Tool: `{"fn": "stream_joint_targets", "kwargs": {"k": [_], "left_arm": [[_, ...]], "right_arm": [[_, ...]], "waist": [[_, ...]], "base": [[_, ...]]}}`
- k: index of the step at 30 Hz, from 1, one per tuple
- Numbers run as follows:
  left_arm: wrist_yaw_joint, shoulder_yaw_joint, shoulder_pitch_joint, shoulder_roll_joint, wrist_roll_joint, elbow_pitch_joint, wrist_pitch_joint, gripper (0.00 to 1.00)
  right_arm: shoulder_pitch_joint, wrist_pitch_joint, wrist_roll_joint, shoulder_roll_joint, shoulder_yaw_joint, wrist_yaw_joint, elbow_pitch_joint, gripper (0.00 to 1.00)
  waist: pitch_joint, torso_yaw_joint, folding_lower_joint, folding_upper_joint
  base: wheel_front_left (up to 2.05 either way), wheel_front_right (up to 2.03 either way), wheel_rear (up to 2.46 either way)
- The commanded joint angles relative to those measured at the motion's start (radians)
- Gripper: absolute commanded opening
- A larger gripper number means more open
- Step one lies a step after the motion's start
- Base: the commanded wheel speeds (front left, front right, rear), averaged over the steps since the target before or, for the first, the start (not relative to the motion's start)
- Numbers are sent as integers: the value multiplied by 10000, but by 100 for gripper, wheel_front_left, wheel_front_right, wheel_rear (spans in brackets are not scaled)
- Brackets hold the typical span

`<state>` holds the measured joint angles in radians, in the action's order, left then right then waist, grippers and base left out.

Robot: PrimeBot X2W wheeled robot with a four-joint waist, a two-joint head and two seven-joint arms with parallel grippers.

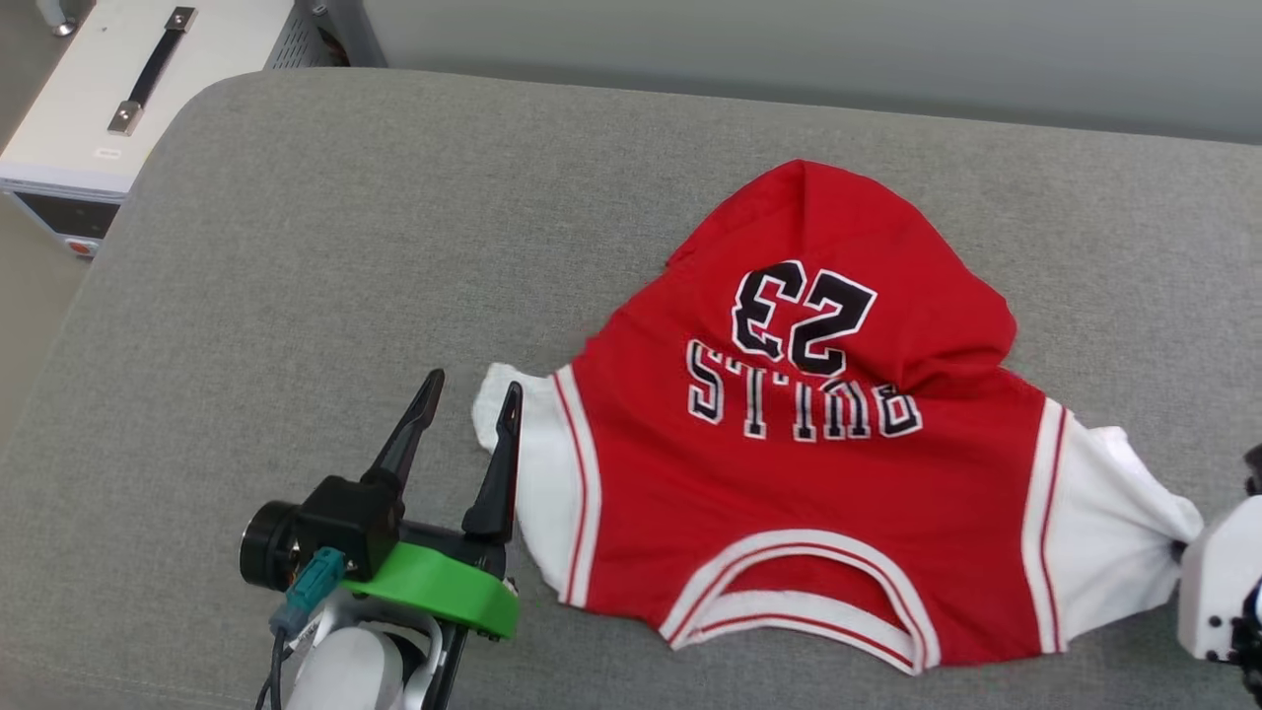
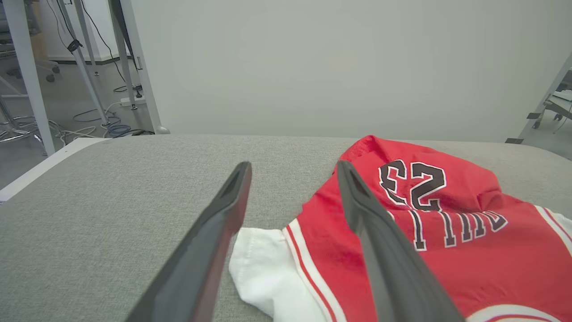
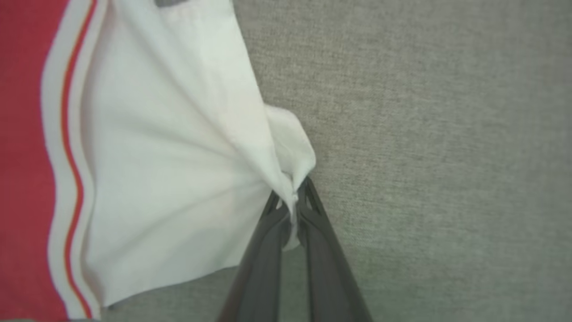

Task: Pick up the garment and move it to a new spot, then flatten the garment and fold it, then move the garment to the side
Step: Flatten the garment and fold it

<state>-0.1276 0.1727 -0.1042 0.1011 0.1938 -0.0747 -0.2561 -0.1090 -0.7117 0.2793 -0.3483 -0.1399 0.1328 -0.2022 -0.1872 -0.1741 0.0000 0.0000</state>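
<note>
Jaws of the right gripper (image 3: 292, 197) pressed together on the bunched tip of a white sleeve (image 3: 178, 170), cloth fanning out from the pinch in creases; jaws of the left gripper (image 1: 473, 383) spread wide, straddling the outer edge of the other white sleeve (image 1: 527, 463), and whether either finger touches the cloth cannot be told. The shirt (image 1: 808, 493), red with white-and-red striped trim, lies on a grey cushion (image 1: 296, 247), in the right half of the head view. Its collar (image 1: 799, 592) faces the robot, so the black "BULLS" and "23" read upside down. The 2 sleeves stretch out toward the 2 grippers; the far part of the red body is humped and folded over, rising to a peak near the cushion's back edge. That back edge runs along a pale grey wall (image 1: 789, 39). The cushion's far left corner is rounded, and beyond it stands a white box (image 1: 89, 118) with a dark handle. Bare grey fabric lies left of the shirt and behind the left gripper, reaching to the cushion's left edge; a narrower strip lies between the red peak and the back edge. In the right wrist view, bare cushion lies beside the pinched sleeve
</note>
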Motion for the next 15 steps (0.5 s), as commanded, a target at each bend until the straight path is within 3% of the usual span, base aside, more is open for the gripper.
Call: {"fn": "stream_joint_targets", "kwargs": {"k": [1, 8, 15], "left_arm": [[-30, -4, -39, 75, 56, -38, -57, 100], [-30, 229, -78, 234, 212, -398, -57, 100], [-30, 1002, -181, 656, 710, -1565, -51, 100]], "right_arm": [[94, 76, -69, -319, -322, -21, -258, 0], [-45, 388, -265, -874, -1348, -21, -578, 0], [-238, 583, -460, -699, -1544, -21, -802, 0]], "waist": [[83, 121, 0, 0], [-24, 354, 0, 0], [-189, 507, 0, 0]], "base": [[0, 0, 0], [0, 0, 0], [0, 0, 0]]}}
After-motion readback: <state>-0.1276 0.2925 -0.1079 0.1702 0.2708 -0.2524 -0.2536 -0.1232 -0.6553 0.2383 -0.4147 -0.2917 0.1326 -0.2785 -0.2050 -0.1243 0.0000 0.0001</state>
